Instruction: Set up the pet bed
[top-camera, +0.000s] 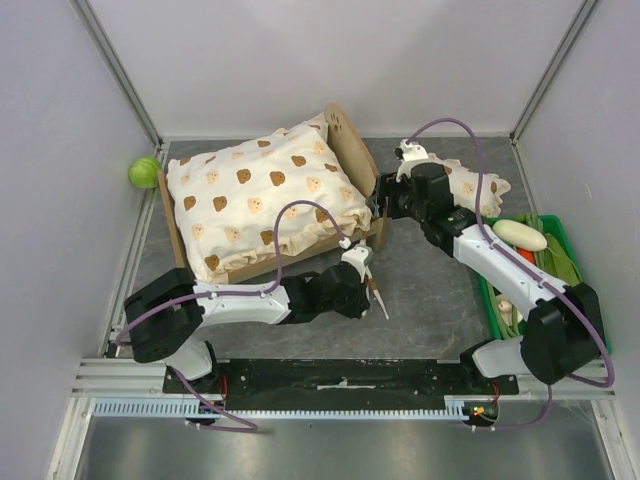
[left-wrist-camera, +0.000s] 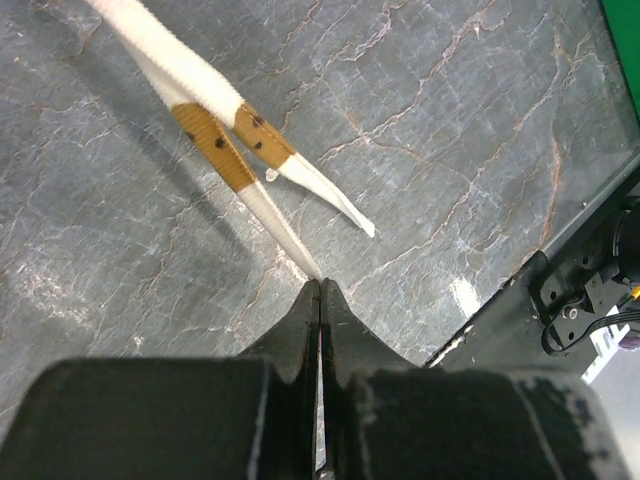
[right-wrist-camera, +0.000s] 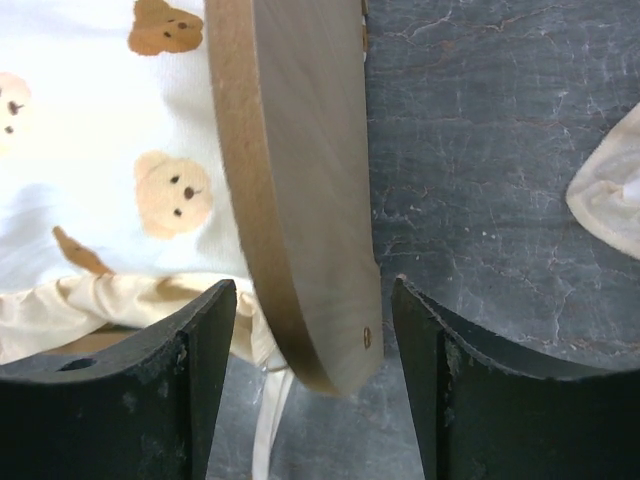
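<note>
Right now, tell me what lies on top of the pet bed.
A cream bear-print cushion fills the pet bed, hiding its base entirely; only wooden frame edges show.

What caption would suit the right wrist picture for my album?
Open jaws straddle the wooden headboard of the pet bed, bear-print cushion to its left, grey table to its right.
</note>
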